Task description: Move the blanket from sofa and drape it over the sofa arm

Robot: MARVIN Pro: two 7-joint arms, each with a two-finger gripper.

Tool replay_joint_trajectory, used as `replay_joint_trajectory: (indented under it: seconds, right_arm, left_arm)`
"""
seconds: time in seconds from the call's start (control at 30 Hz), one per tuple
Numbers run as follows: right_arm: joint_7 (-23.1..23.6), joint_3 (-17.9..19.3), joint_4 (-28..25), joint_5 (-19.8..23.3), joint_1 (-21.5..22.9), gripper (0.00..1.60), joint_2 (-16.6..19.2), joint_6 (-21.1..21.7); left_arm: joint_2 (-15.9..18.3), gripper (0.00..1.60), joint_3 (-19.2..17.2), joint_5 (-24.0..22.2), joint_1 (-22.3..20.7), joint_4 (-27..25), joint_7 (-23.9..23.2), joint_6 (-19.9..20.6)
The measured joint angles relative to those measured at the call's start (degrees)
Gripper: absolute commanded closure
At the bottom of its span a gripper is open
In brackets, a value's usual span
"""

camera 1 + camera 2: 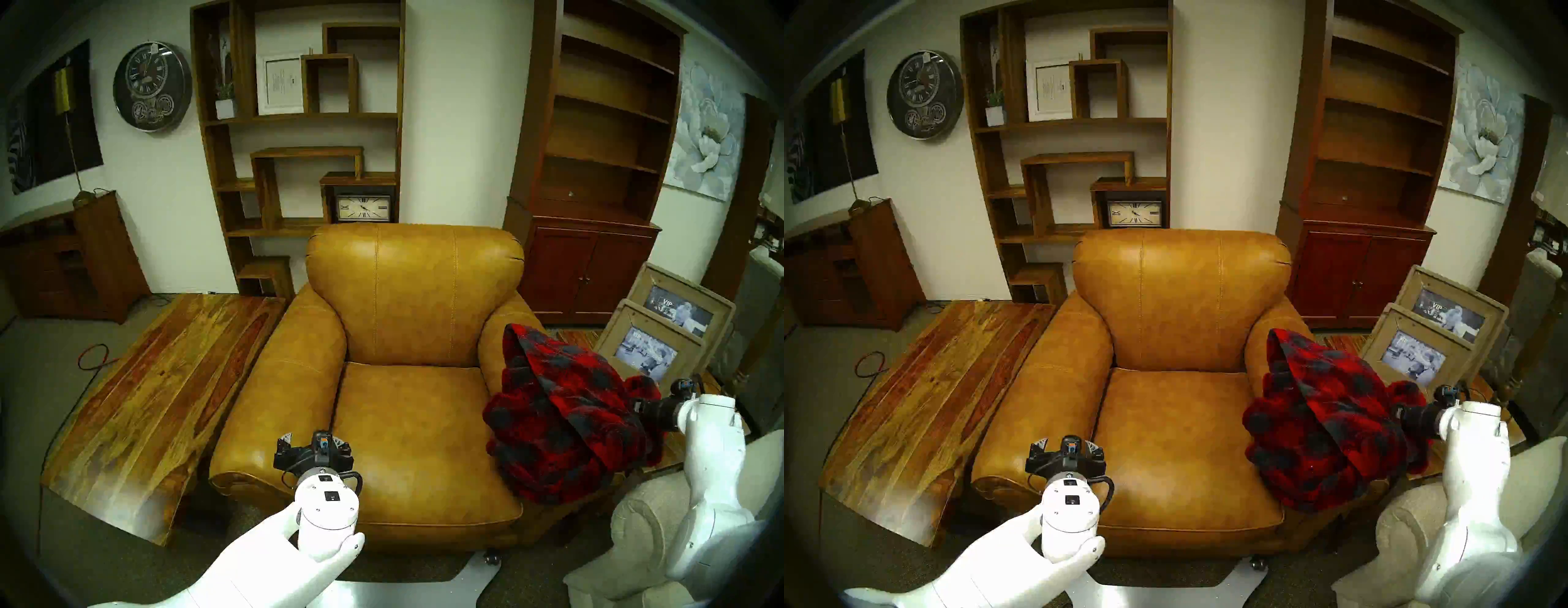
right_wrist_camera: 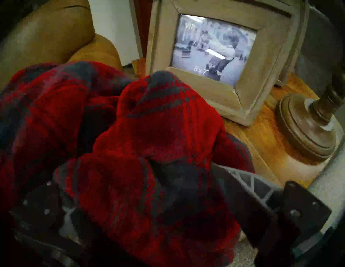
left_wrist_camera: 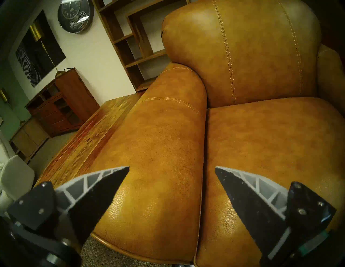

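Right gripper point(image 2: 141, 205): jaws pinching a bunched fold of the blanket point(image 2: 149, 130). The plaid fleece fills the gap between them; one ribbed finger point(image 2: 248, 184) shows at the lower right, the other is largely buried in cloth.

Left gripper point(image 3: 171, 173): jaws spread wide and holding nothing. It hovers above the front of the sofa's left arm point(image 3: 158, 139), at the seam where that arm meets the seat cushion point(image 3: 270, 149). Contact with the leather cannot be determined.

The blanket, in the head view point(image 1: 564, 416), is heaped over the sofa arm point(image 1: 505, 339) on the robot's right. It covers the front and middle of that arm, with the rear part of the arm bare. One fold spills inward onto the edge of the seat cushion; the outer side is drawn taut toward the right gripper point(image 1: 636, 407), which sits outboard of the arm. A peaked fold stands up at the rear of the heap.

The sofa point(image 1: 411, 297) is tan leather; its seat is otherwise bare.

Surroundings: two framed photographs point(image 1: 666, 335) stand on a wooden surface point(image 2: 261, 134) just beyond the blanket, with a lamp base point(image 2: 306, 128) beside them. A long wooden table point(image 1: 157, 390) lies along the sofa's left side. A beige fabric arm point(image 1: 649, 543) sits below the right arm of the robot.
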Motion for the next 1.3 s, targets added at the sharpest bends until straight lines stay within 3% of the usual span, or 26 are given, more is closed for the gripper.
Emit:
replay_joint_trajectory:
  seconds: [0.53, 0.9, 1.3]
  right_arm:
    - [11.64, -2.69, -11.82, 2.49, 0.84, 0.00, 0.16, -3.42]
    - [13.41, -6.16, -20.24, -0.63, -3.59, 0.00, -0.42, -4.99]
    - [11.22, -8.70, -28.75, -3.97, -2.62, 0.00, -0.67, -9.74]
  left_arm:
    - [0.07, 0.00, 0.02, -0.02, -0.04, 0.24, 0.05, -0.03]
    - [0.04, 0.00, 0.03, -0.02, -0.05, 0.27, 0.07, -0.06]
    - [0.00, 0.00, 0.04, -0.02, -0.07, 0.29, 0.08, -0.07]
